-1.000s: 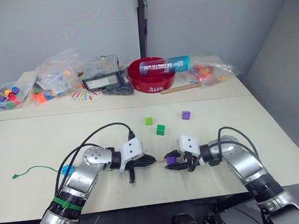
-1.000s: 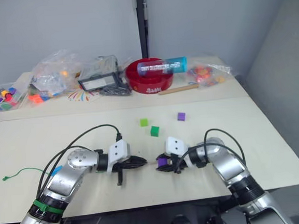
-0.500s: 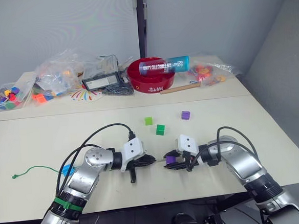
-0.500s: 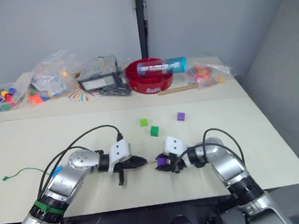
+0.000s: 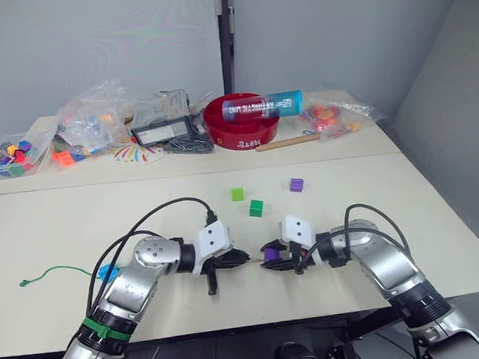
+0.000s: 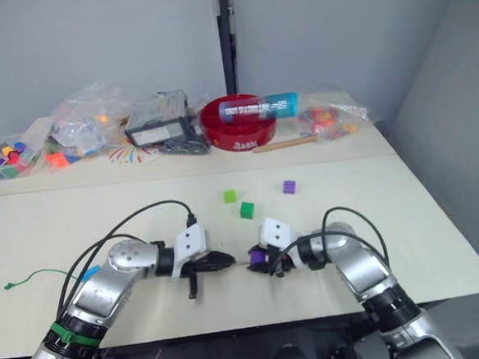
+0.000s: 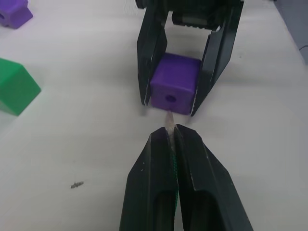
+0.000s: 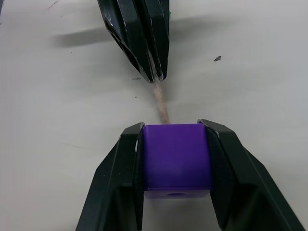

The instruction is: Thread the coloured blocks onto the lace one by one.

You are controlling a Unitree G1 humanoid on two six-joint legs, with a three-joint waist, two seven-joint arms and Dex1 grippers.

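Note:
My left gripper [image 7: 169, 132] is shut on the pale stiff tip of the lace [image 7: 169, 119], which points at the hole in a purple block [image 7: 175, 89]. My right gripper [image 8: 171, 126] is shut on that purple block [image 8: 175, 156], just above the table. The tip touches or nearly touches the block's holed face. The green lace [image 5: 57, 272] trails left across the table to its knot. A bright blue block [image 5: 108, 272] peeks out beside my left arm. Light green [image 5: 238, 194], dark green [image 5: 257, 208] and another purple block [image 5: 297, 184] lie further back.
A red bowl [image 5: 243, 117] with a tube across it stands at the back of the table. Bags of toy pieces [image 5: 95, 116] are piled at the back left, more [image 5: 334, 115] at the back right. A wooden stick [image 5: 290, 141] lies near the bowl.
My right gripper has edged left with the purple block, narrowing the gap to the lace tip. The left gripper has hardly moved.

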